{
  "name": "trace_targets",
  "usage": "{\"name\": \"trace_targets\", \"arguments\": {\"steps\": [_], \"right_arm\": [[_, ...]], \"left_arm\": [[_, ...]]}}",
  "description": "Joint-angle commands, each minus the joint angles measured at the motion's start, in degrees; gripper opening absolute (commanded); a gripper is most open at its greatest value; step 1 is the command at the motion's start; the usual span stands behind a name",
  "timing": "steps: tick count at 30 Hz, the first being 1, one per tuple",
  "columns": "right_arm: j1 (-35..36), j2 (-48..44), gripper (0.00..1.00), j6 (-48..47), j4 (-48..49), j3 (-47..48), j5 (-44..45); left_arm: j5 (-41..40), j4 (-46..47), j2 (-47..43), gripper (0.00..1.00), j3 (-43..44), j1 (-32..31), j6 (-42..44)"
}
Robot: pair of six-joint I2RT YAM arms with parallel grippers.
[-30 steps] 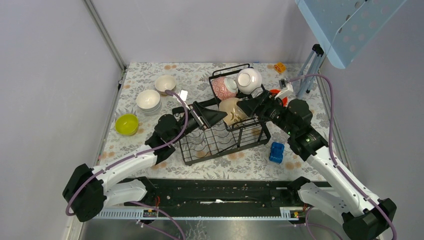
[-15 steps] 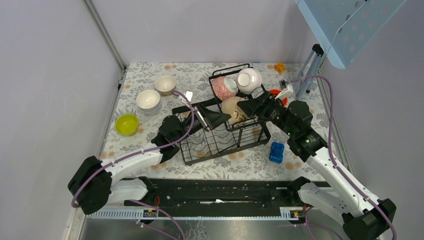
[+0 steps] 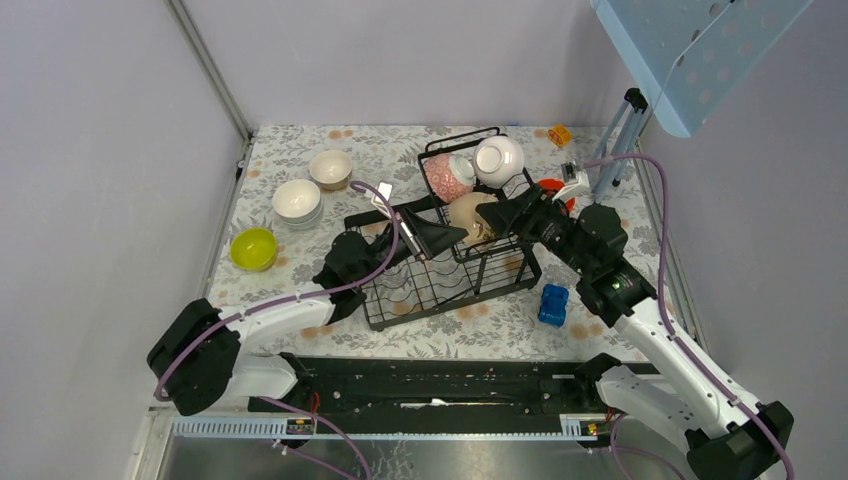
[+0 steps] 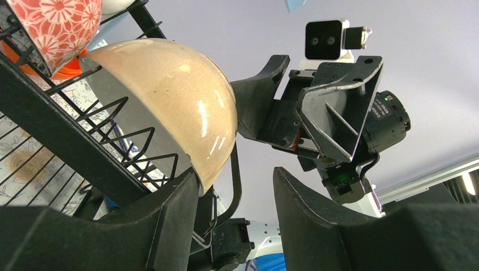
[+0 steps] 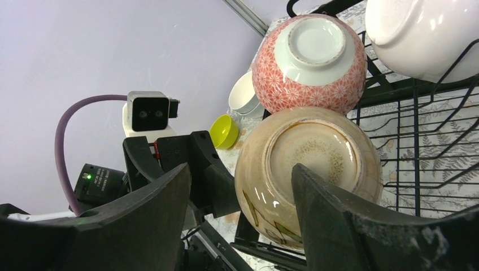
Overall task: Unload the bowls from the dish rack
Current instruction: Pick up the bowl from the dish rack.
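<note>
- The dish rack (image 3: 440,290) is black coated wire: a slotted lower tray with a smaller raised basket at its 1 o'clock corner. It stands on a floral-printed table (image 3: 290,140).
- The beige bowl (image 4: 169,96) is glossy, speckled and domed. It lies on its side at the basket's near edge, its rough foot ring facing the right wrist camera.
- The pink bowl (image 5: 308,59), flower-patterned with a plain white foot, touches the beige bowl at 12 o'clock. The white bowl (image 5: 423,34), smooth, lies at 2 o'clock.
- The left gripper (image 4: 234,175) has matte black wedge fingers, held apart. One finger sits by the beige bowl's rim, with nothing clamped.
- The right gripper (image 5: 240,169) comes in from 3 o'clock, fingers apart before the bowl's foot.
- At the rack's 10 o'clock, a cream bowl (image 3: 330,168) and a yellow-green bowl (image 3: 253,248) rest upright.
</note>
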Motion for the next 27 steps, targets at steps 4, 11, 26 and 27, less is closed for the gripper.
{"name": "trace_targets", "arguments": {"steps": [4, 11, 26, 27], "right_arm": [[0.29, -3.72, 0.75, -3.9, -5.59, 0.29, 8.08], [0.24, -1.87, 0.76, -5.89, -7.65, 2.12, 10.31], [0.26, 2.04, 0.63, -3.8, -5.47, 1.62, 3.05], [0.25, 2.18, 0.63, -3.6, -5.4, 1.55, 2.8]], "left_arm": [[-1.42, 6.74, 1.77, 0.55, -0.4, -0.51, 0.01], [-2.06, 7.53, 3.32, 0.6, -0.11, -0.5, 0.14], [-1.31, 12.11, 8.38, 0.52, 2.66, -1.04, -0.7], [-1.19, 12.46, 8.76, 0.51, 2.87, -1.02, -0.79]]}}
